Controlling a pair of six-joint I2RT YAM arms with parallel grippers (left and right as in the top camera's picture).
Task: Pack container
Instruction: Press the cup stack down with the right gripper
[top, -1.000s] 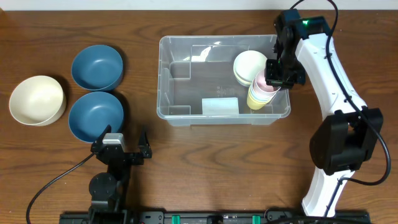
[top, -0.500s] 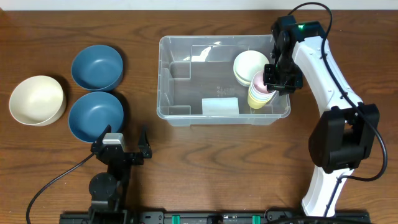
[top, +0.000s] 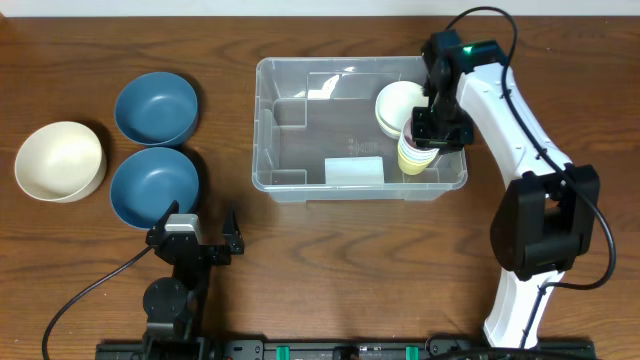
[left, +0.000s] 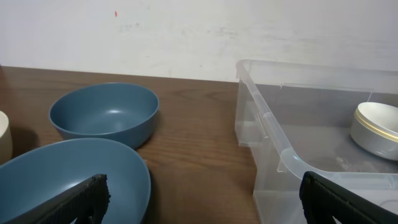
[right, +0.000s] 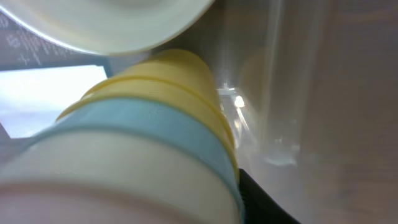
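Observation:
The clear container (top: 262, 130) stands mid-table, with a pale label (top: 353, 171) at its front wall. At its right end lie a cream bowl (top: 395, 105) and a nested stack of yellow, blue, cream and pink cups (top: 412, 158). My right gripper (top: 437, 128) reaches into that end and is closing on the stack, which fills the right wrist view (right: 137, 143). The cream bowl (right: 112, 22) sits just beyond it there. My left gripper (top: 200, 228) rests open and empty at the front left, its fingers wide apart in the left wrist view (left: 202, 199).
Two blue bowls (top: 155, 108) (top: 153, 185) and a cream bowl (top: 58, 160) sit on the table left of the container. In the left wrist view the blue bowls (left: 104, 115) (left: 68, 180) are close ahead, and the container's corner (left: 273, 134) is to the right.
My right gripper has shifted slightly left and further over the container's right end, with the cup stack. The left arm and the bowls have not moved.

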